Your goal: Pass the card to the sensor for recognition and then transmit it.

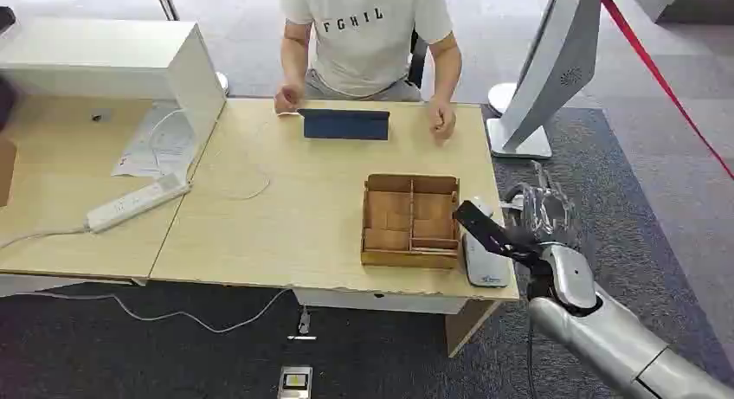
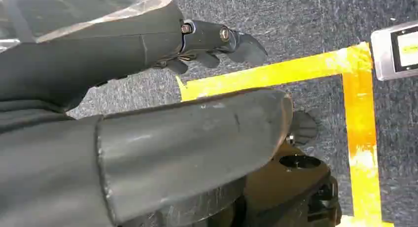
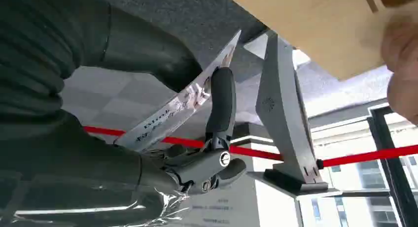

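A: Start at the far left of the head view. What is there?

B: A white box-like unit (image 1: 112, 66) on the wooden table (image 1: 286, 226), with a white power strip (image 1: 137, 202) lying in front of it and a sheet of paper (image 1: 160, 144) beside it. On the carpet below the table's front edge lies a small silver device (image 1: 295, 382).

A: And the middle?

B: A person in a white T-shirt (image 1: 363, 35) sits on the far side, both hands resting on the table, a dark blue tablet case (image 1: 344, 124) standing between them. Nearer the robot sits a wooden divided tray (image 1: 410, 222).

A: Where is the card?

B: At the table's right front corner. The right hand (image 1: 541, 222) pinches the card (image 1: 485, 228) between its thumb and a finger, and the wrist's dark camera mount hangs tilted just over the white sensor (image 1: 481, 259), which lies beside the tray. (Whether card and sensor touch, I cannot tell.) In the right wrist view the card (image 3: 177, 106) shows printed writing, clamped between the thick thumb and a dark finger (image 3: 222, 101).

A: Further right?

B: A white stand (image 1: 545, 79) on the carpet and a red belt (image 1: 662, 83) running across.

A: The left hand?

B: The left hand (image 2: 212, 45) hangs over grey carpet marked with yellow tape (image 2: 362, 118); its fingers are curled inward, holding nothing.
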Robot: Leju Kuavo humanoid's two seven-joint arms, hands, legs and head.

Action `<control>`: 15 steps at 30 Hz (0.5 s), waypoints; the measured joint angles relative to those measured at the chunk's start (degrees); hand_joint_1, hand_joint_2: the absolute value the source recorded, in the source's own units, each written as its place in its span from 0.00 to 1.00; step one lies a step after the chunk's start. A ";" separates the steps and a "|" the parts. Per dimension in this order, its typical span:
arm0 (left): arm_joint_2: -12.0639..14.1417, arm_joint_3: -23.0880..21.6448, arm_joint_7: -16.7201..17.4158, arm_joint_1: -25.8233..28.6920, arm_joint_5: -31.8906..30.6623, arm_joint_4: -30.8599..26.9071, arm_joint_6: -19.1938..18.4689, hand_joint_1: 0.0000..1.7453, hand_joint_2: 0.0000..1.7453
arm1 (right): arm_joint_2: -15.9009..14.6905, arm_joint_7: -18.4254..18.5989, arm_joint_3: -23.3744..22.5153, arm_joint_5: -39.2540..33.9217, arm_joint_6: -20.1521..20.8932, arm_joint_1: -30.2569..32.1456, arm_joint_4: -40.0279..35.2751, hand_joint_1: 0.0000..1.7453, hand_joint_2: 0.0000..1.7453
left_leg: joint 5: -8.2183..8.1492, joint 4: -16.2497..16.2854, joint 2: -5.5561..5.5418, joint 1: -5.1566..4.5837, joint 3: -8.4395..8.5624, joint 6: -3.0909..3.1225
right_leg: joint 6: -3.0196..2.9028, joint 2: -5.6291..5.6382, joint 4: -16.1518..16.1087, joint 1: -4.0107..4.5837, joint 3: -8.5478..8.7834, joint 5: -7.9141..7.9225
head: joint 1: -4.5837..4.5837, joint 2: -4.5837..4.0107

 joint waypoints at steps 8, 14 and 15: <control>0.26 0.00 -0.20 0.00 -0.04 0.02 -0.57 0.00 0.00 | -0.24 -2.87 -0.33 -2.41 -1.82 3.01 0.85 1.00 1.00 | 0.00 0.00 -0.01 0.00 0.00 0.00 | 0.00 0.00 0.00 0.01 0.01 0.00 | 0.00 0.02; 0.55 0.00 -0.17 -0.05 -0.59 0.02 -0.51 0.00 0.00 | -0.09 -4.07 -0.33 -2.78 -1.90 4.80 2.10 1.00 1.00 | 0.00 0.00 0.01 0.00 0.00 0.00 | 0.00 0.00 0.00 0.00 0.01 0.00 | 0.00 0.02; 0.57 0.00 -0.20 -0.05 -0.59 0.02 -0.51 0.00 0.00 | -0.07 -4.13 -0.33 -2.84 -1.90 5.06 2.25 1.00 1.00 | 0.00 0.00 0.01 0.00 -0.01 0.00 | 0.00 0.00 0.00 0.00 0.01 0.00 | 0.02 0.02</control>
